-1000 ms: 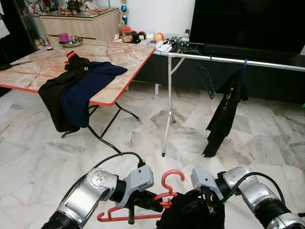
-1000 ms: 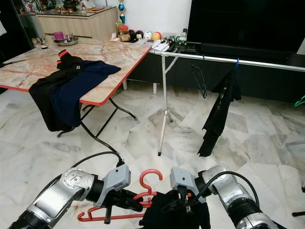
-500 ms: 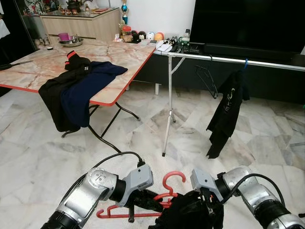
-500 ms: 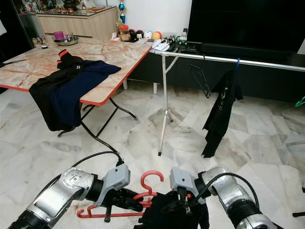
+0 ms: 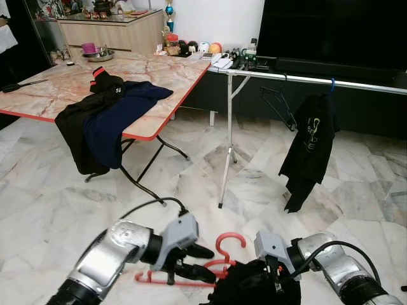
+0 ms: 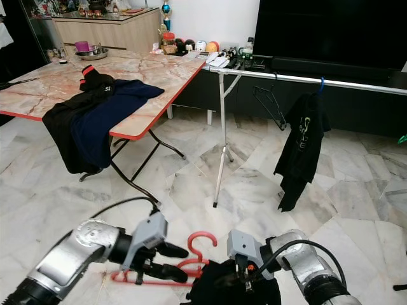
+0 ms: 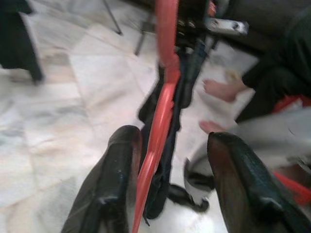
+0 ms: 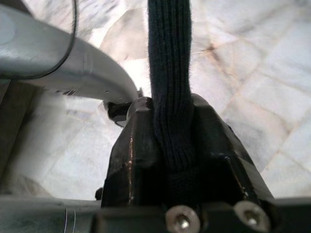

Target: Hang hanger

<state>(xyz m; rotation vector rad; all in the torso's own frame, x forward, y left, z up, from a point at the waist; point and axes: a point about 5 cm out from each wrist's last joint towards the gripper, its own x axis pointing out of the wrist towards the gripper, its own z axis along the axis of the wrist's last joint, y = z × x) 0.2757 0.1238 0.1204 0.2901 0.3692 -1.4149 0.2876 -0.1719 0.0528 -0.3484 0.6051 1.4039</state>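
Note:
A red hanger point(image 5: 229, 240) is held low over the marble floor, its hook pointing up and its bar point(image 7: 163, 111) running between the fingers of my left gripper point(image 5: 205, 262). That gripper is open, and the bar lies close to one finger point(image 7: 116, 160). A black garment point(image 5: 254, 289) is bunched on the hanger's right side. My right gripper point(image 5: 275, 279) is shut on a fold of this black knit fabric point(image 8: 170, 73). Ahead stands a metal clothes rail point(image 5: 318, 79) on a tripod leg.
On the rail hang a black shirt point(image 5: 310, 149) and a bare black hanger point(image 5: 276, 105). To the left a folding table point(image 5: 159, 70) carries black and navy clothes point(image 5: 105, 117) that drape over its edge. A dark TV unit point(image 5: 337, 32) stands behind the rail.
My left gripper's fingers have spread apart around the red hanger, which they were clamping before. The right gripper keeps its hold on the black garment. The camera has shifted slightly.

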